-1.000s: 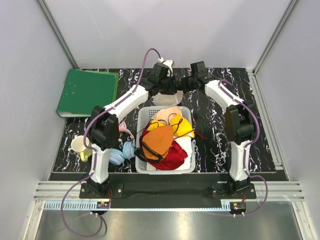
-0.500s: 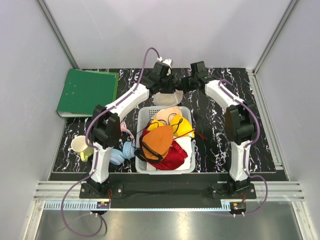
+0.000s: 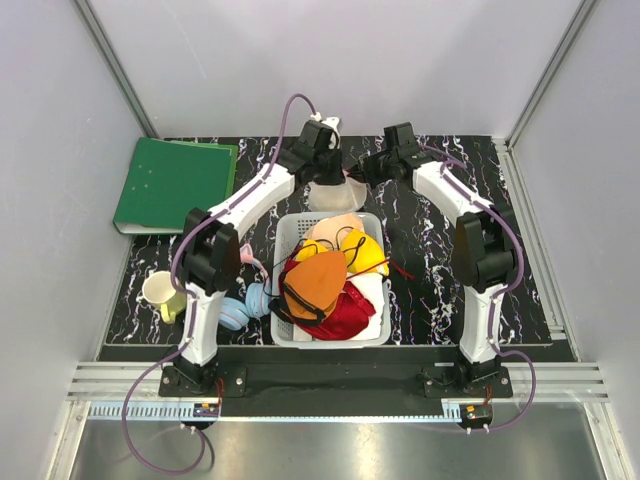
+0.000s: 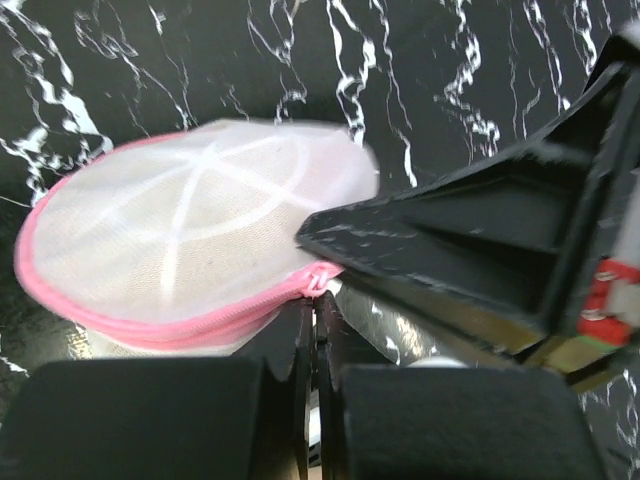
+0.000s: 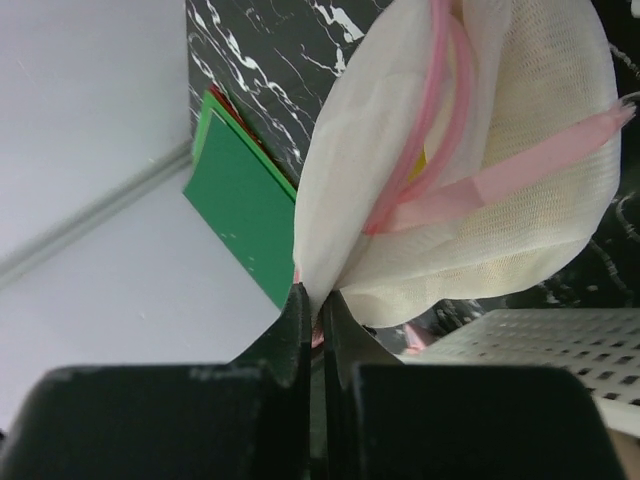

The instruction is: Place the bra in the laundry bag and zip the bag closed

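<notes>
White arms [image 3: 255,197], black joints [image 3: 210,262], purple cables [image 3: 288,118]; left tool [image 4: 313,300] and right tool [image 5: 312,295] black.

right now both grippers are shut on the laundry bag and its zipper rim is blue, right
No: the zipper rim is pink, as the left wrist view shows. The left gripper and right gripper are both shut on the laundry bag.

Top camera sits high behind the arms, tilted down and away: the whole table [image 3: 430,290] is in frame, near edge at the bottom, far wall on top. The left wrist camera is in very tight, peering past the left gripper [image 4: 315,310] onto the mesh bag [image 4: 200,240]. The right wrist camera, just as close, sights along the right gripper [image 5: 312,300] leftward across that bag to the green folder [image 5: 245,210], with a corner of the basket [image 5: 540,340] low right. All three views share the bag; the top view also shows folder and basket.
</notes>
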### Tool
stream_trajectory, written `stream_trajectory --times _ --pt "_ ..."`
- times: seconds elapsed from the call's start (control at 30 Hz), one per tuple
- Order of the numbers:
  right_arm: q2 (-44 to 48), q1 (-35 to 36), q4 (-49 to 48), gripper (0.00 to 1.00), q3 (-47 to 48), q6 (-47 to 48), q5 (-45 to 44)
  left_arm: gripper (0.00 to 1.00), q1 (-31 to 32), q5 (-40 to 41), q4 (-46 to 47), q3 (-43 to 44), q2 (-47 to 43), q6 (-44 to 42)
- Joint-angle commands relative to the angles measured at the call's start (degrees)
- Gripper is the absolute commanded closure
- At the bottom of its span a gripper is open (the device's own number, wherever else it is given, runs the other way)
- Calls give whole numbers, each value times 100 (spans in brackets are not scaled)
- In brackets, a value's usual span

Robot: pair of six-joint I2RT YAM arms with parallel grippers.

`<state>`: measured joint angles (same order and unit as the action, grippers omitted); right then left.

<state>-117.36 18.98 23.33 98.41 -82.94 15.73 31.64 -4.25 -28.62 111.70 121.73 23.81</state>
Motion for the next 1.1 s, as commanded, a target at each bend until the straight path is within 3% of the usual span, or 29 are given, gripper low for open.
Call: stream_trajectory --times 0.0,0.2,0.43,0.53,0.7,0.77,1.07 --pt "258 -342 -117 100 37 1311 360 100 -684 -311 330 -613 -527 -385" --pt "-180 -694 -294 100 546 2876 1116 100 -1221 -1146 726 -1475 -958 -588" --pt "-665 -703 -250 100 1083 3012 1820 100 -1116 -2123 1253 -1546 -1002 -273" --pt "-946 -703 380 87 1714 3064 1846 100 -1019 -2378 1727 -1694 -1029 105" --pt "-1254 -703 1243 81 2718 3424 1803 100 -923 -2633 2212 -1696 -880 572" --pt "-1298 -703 1602 65 2989 3625 1636 100 -905 -2651 2273 -1669 -871 633" --pt "-1061 -694 2175 48 3000 3785 1214 100 -896 -2748 2317 -1713 -941 730"
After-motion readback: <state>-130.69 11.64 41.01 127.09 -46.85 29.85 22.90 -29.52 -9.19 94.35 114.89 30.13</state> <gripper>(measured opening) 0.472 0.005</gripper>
